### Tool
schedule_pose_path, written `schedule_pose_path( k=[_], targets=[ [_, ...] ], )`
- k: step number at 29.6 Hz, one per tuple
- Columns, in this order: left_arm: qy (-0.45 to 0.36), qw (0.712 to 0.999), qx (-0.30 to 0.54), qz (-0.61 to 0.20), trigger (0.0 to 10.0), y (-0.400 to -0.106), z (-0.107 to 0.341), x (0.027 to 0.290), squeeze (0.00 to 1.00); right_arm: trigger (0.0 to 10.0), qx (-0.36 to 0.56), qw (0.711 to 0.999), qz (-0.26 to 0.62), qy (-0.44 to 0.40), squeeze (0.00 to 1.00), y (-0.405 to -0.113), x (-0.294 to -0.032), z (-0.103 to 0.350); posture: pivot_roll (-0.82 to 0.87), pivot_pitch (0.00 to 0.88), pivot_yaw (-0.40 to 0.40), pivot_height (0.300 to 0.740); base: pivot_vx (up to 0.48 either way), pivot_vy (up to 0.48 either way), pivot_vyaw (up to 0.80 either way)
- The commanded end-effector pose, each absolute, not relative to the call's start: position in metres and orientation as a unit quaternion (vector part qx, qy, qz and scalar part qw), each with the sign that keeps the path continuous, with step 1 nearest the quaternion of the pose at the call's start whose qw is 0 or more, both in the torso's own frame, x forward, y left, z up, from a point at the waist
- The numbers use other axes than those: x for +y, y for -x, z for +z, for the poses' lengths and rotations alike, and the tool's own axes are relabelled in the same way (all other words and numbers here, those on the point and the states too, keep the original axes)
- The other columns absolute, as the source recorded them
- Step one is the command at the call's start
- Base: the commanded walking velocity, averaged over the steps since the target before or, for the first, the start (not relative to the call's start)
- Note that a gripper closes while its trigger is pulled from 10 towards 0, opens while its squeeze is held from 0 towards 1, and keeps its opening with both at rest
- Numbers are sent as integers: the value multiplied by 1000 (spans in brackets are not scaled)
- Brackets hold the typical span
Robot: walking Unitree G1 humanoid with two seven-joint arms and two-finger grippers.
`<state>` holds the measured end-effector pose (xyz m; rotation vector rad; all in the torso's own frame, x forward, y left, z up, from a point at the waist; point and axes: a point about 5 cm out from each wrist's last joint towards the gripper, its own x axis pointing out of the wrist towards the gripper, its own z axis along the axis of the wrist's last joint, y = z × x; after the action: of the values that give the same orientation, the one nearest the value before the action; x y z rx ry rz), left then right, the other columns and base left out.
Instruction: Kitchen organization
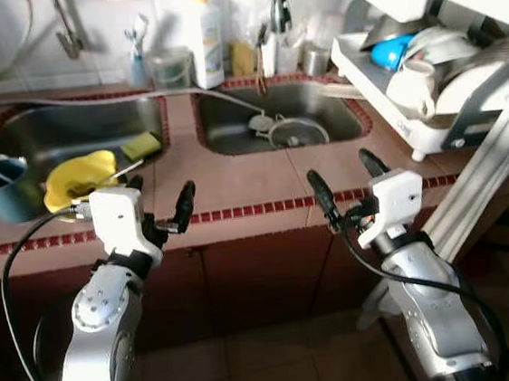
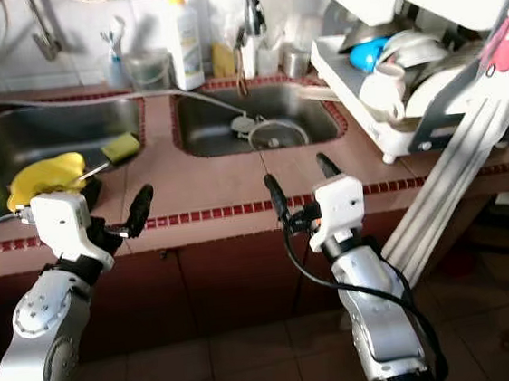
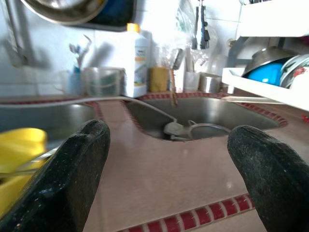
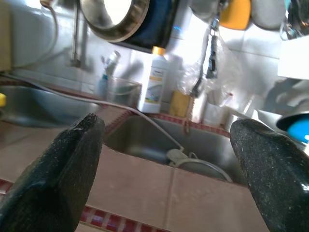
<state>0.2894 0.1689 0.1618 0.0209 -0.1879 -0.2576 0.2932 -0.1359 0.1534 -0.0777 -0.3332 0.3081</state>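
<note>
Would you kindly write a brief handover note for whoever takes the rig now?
Left gripper: open, empty, over the counter's front edge, beside the yellow bowl.
Right gripper: open, empty, over the counter edge, before the right sink.
Things: yellow bowl and green sponge on the left sink's rim; blue cup on the counter's left end; strainer in the right sink; dish rack with crockery on the right.
Done: nothing visibly handled.
Left: choose an item and begin tidying.
</note>
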Motion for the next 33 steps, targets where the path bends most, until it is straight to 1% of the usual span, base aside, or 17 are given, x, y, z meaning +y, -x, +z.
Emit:
schedule_pose_path(
  k=[1,3,11,17,20,24,29,33],
  targets=[
    [-38,986,-96,-130,10000,-289,161,166,0,10000,-168,974,149,40,0,-294,-137,157,-170,32,-43,740,0,0,0],
    [-58,985,-94,-132,10000,-289,158,162,0,10000,-166,974,149,41,0,-294,-137,157,-171,32,-42,740,0,0,0],
    [-83,982,-76,-154,10000,-291,147,148,0,10000,-158,976,145,40,0,-294,-137,154,-177,32,-38,740,0,0,0],
    [-104,980,-76,-153,10000,-296,143,139,0,10000,-144,980,127,47,0,-296,-137,150,-183,35,-33,740,0,0,0],
    [-106,980,-74,-151,10000,-298,142,138,0,10000,-144,980,127,46,0,-296,-136,150,-186,37,-31,740,0,0,0],
    [-110,980,-69,-149,10000,-307,136,127,0,10000,-146,980,125,48,0,-295,-135,152,-198,34,-29,740,0,0,0],
    [-111,981,-66,-142,10000,-314,134,119,0,10000,-143,982,120,43,0,-296,-136,153,-208,29,-27,740,0,0,0],
    [-112,981,-71,-140,10000,-319,134,115,0,10000,-140,980,136,38,0,-294,-129,152,-212,26,-26,740,0,0,0]
  ],
)
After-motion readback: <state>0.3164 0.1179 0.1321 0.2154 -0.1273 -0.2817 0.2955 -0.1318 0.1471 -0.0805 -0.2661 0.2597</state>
